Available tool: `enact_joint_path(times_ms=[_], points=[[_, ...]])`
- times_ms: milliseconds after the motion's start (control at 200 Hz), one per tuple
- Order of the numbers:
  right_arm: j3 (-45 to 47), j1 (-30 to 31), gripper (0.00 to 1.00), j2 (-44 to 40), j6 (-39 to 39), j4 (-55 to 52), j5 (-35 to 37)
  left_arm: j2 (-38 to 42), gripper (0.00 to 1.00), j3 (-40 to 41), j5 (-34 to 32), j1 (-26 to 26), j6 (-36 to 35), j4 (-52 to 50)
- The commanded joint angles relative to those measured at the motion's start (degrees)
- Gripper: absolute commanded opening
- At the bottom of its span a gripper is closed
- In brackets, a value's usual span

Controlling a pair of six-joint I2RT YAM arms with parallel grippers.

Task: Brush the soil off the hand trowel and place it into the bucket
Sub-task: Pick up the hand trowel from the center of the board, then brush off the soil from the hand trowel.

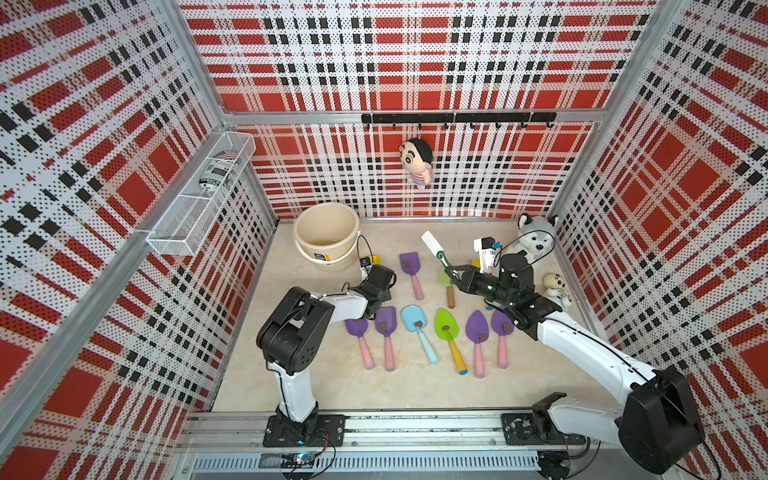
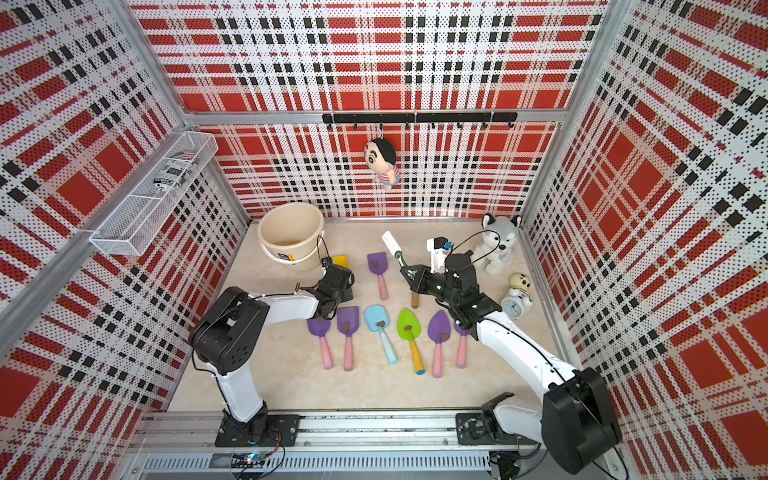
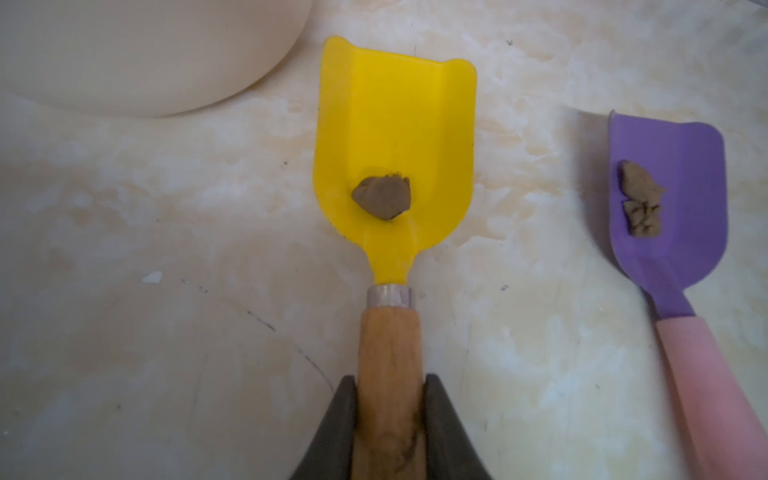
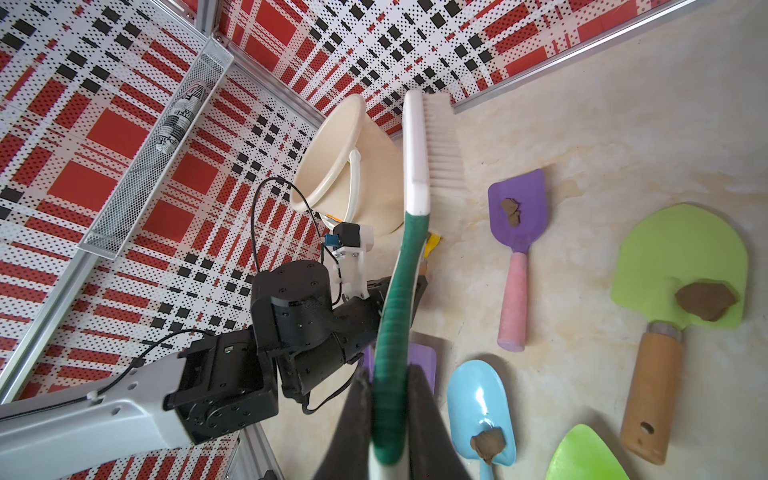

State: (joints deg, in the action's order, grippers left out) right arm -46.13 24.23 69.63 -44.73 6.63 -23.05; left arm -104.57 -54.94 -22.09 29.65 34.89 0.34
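Beside the bucket (image 1: 320, 224), the left gripper (image 3: 390, 386) pinches the yellow trowel (image 3: 395, 137) by its handle and the right gripper (image 4: 388, 374) pinches the brush (image 4: 415, 158), which probably must next sweep the soil (image 3: 382, 201) off.

Left arm (image 1: 297, 390), right arm (image 1: 590, 349): white shells, black joints, thin cables — left claw (image 3: 390, 378), right claw (image 4: 388, 370) dark.

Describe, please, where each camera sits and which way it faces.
Top views: high above the front rail, facing down at the table; left arm and right arm show.
Left wrist: behind the left gripper, shut on the wooden-handled yellow plastic trowel with brown soil.
Right wrist: behind the right gripper, shut on the green-handled white brush; left arm shows.
Both wrist views share the round cream plastic bucket and the pink-handled purple trowel.
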Motion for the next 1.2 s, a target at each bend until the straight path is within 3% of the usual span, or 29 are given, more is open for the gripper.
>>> enact_joint_path(times_ms=[0, 175, 456, 621, 767, 1192], points=[[-1.66, -1.57, 0.00, -2.03, -0.97, 1.13, -1.83, 4.93, 0.00, -2.88, 2.67, 0.00, -3.28, -3.30], [-2.06, -3.20, 0.00, -3.35, -0.21, 0.79, -5.82, 9.80, 0.00, -6.55, 11.13, 0.56, -9.99, -10.30], [-6.85, -1.62, 0.00, -1.12, 8.07, -7.55, -14.84, 13.50, 0.00, -14.07, 11.29, 3.67, -23.65, -24.62], [-6.46, 0.57, 0.00, 0.86, 7.08, -6.38, -18.67, 16.12, 0.00, -13.80, 12.63, 5.03, -26.08, -25.81], [-6.68, 2.47, 0.00, 3.23, 7.81, -6.93, -18.71, 18.75, 0.00, -12.55, 10.05, 7.67, -27.93, -26.85], [-7.22, 4.12, 0.00, 8.72, 7.24, -6.20, -15.93, 25.56, 0.00, -9.17, 10.21, 8.16, -27.76, -27.82]])
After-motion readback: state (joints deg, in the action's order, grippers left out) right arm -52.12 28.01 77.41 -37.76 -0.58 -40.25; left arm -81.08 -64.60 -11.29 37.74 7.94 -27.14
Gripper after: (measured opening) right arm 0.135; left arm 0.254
